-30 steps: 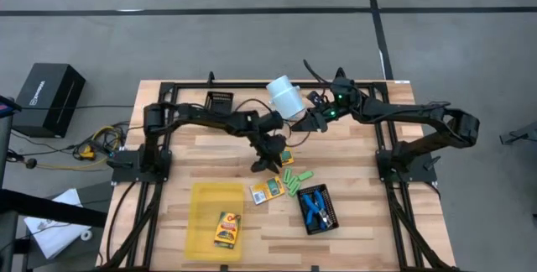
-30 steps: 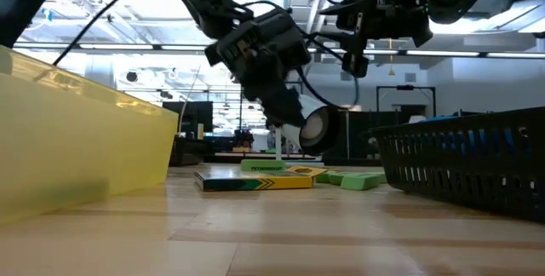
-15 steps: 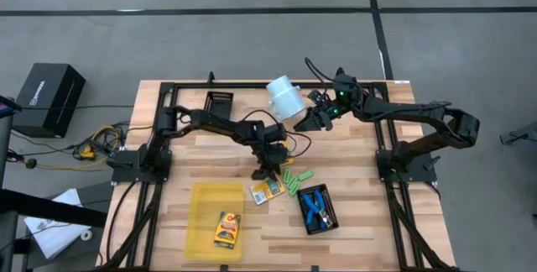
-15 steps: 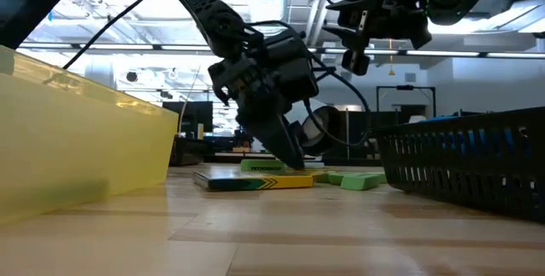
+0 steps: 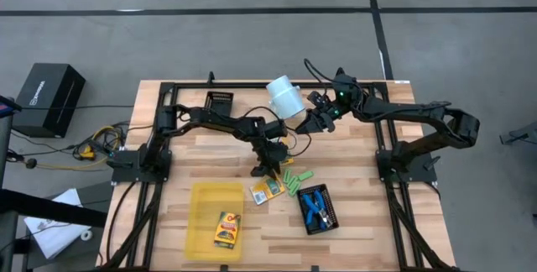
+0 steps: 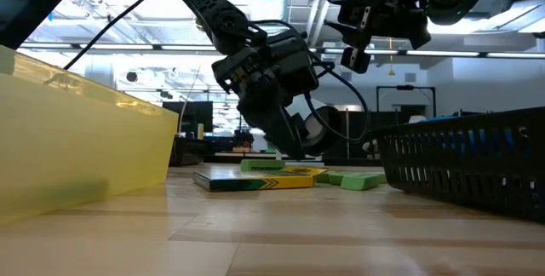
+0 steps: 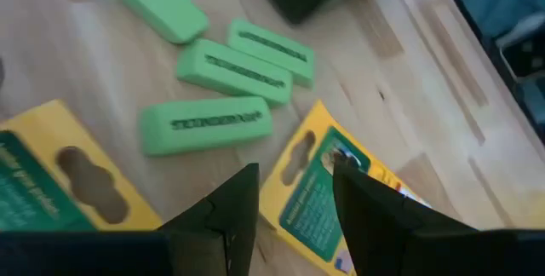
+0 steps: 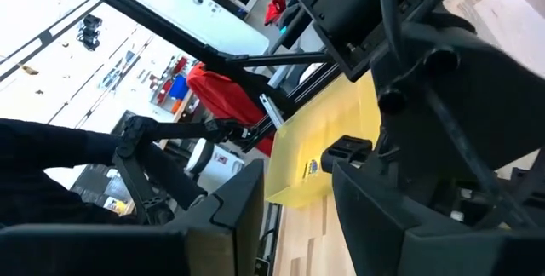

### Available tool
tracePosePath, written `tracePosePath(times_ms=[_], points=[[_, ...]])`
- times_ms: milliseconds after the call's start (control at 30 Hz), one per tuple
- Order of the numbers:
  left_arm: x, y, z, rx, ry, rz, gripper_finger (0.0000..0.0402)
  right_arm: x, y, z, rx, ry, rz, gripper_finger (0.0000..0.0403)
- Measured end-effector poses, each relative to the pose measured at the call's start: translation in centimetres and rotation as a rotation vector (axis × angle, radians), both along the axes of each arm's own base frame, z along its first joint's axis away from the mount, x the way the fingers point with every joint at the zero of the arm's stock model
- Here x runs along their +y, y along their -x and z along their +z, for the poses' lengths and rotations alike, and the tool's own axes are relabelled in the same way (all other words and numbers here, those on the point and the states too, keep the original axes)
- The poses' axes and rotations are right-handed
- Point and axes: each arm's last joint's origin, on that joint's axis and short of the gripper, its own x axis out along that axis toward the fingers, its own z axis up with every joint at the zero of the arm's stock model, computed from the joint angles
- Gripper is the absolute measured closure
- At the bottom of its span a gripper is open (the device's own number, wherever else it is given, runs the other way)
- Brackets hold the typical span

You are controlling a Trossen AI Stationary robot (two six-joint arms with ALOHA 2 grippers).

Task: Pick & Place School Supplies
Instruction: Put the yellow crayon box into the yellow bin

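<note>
**Left arm lining up on the crayon box**

Since a second ago the left gripper (image 5: 270, 170) is dropping from beside the white cup (image 5: 285, 97) toward the loose supplies at table centre, now hovering just over them. An orange-yellow box (image 7: 328, 199) is lying flat on the wood, showing in the gap between the open, empty fingers (image 7: 232, 212). Several light-green oblong pieces (image 7: 207, 124) are sitting just beside it. A second box (image 5: 268, 191) is lying behind the green pieces; the yellow tray (image 5: 201, 222) is already holding one box (image 5: 226, 230). Blue-handled pliers (image 5: 314, 208) are sitting in the black mesh tray (image 5: 334, 218).

To do this well, I'd say: keep straddling the box's short edges, descend square, avoid nudging the green pieces.

Right gripper (image 5: 307, 127) is waiting raised near the cup; fingers apart, empty.
</note>
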Motion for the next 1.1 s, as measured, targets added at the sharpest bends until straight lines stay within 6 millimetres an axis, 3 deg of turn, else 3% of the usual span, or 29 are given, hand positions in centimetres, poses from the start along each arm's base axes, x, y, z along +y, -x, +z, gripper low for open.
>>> tracePosePath(times_ms=[833, 1100], points=[[0.6, 0.1, -0.5, -0.003, -0.042, -0.009, 0.0257, 0.0, 0.0, 0.1, -0.004, 0.0, 0.0, 0.0274], [-0.1, 0.1, -2.5, 0.049, 0.022, -0.05, 0.0257, 0.1, 0.0, 0.1, -0.005, -0.005, 0.007, 0.0274]])
